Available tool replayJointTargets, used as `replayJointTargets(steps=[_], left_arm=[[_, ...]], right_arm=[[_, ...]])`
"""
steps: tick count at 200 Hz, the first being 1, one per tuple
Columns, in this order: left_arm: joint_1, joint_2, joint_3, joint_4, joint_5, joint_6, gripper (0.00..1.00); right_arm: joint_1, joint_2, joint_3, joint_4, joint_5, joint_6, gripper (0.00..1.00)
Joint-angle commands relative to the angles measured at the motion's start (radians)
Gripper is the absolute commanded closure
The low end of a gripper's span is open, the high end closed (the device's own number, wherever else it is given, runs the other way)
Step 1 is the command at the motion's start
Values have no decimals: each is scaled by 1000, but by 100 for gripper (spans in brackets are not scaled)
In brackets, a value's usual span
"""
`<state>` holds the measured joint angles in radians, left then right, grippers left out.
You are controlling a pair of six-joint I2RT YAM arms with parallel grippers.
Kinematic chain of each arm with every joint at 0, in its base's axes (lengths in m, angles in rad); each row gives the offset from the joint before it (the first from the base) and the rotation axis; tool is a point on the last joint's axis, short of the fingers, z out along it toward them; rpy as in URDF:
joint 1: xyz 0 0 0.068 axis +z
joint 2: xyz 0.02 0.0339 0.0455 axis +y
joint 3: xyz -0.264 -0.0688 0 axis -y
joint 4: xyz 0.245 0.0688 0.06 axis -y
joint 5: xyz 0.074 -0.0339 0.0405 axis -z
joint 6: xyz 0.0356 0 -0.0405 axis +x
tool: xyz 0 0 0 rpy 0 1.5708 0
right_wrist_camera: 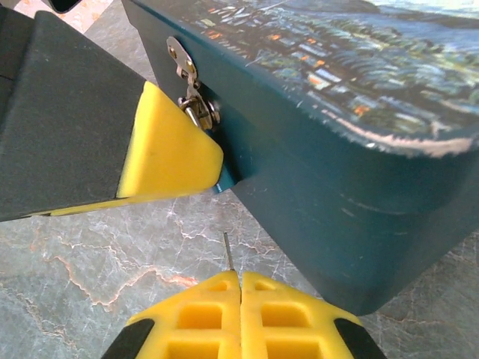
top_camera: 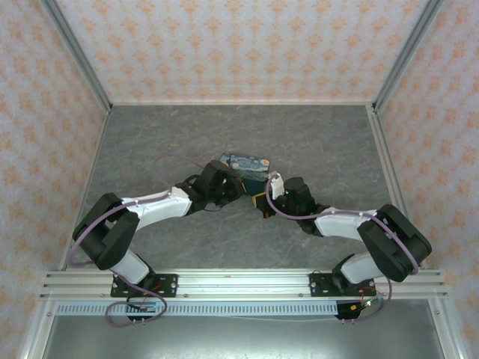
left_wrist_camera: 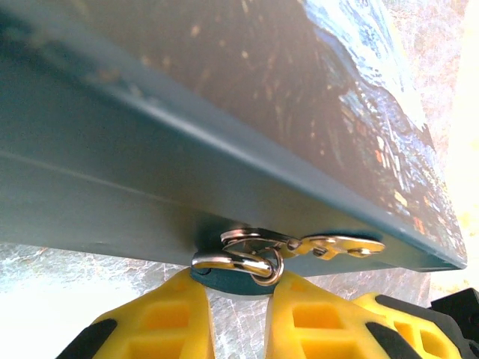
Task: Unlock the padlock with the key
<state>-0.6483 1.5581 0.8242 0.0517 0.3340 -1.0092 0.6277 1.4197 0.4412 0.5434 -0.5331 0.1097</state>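
The padlock point(left_wrist_camera: 224, 282) hangs from the metal hasp point(left_wrist_camera: 329, 244) on the front of the blue starry-night box point(top_camera: 251, 167). Its silver shackle passes through the hasp ring, and its small dark body sits between my left gripper's yellow fingertips. My left gripper point(left_wrist_camera: 238, 290) is shut on that body. In the right wrist view the padlock point(right_wrist_camera: 223, 179) peeks out behind a left finger point(right_wrist_camera: 168, 149). My right gripper point(right_wrist_camera: 239, 278) is shut on the key point(right_wrist_camera: 228, 253). The key's thin pale blade sticks out toward the lock, a short gap away, and its head is hidden between the pads.
The box sits mid-table on the grey marbled surface point(top_camera: 150, 142). Both grippers meet at the box's near side, with the left gripper point(top_camera: 236, 191) and the right gripper point(top_camera: 262, 202) close together. Patterned walls enclose the table on three sides.
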Motion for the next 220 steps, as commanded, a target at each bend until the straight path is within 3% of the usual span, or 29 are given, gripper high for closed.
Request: replayJointTargets(steps=[1,220], left_arm=[[-16,-40,39,-9,10,-26,83],[-25,-85,36,-7,-6,-69,83]], right_arm=[[7,12,-9,65,25,-29,100],[8,21,-30,184,-41,37,100]])
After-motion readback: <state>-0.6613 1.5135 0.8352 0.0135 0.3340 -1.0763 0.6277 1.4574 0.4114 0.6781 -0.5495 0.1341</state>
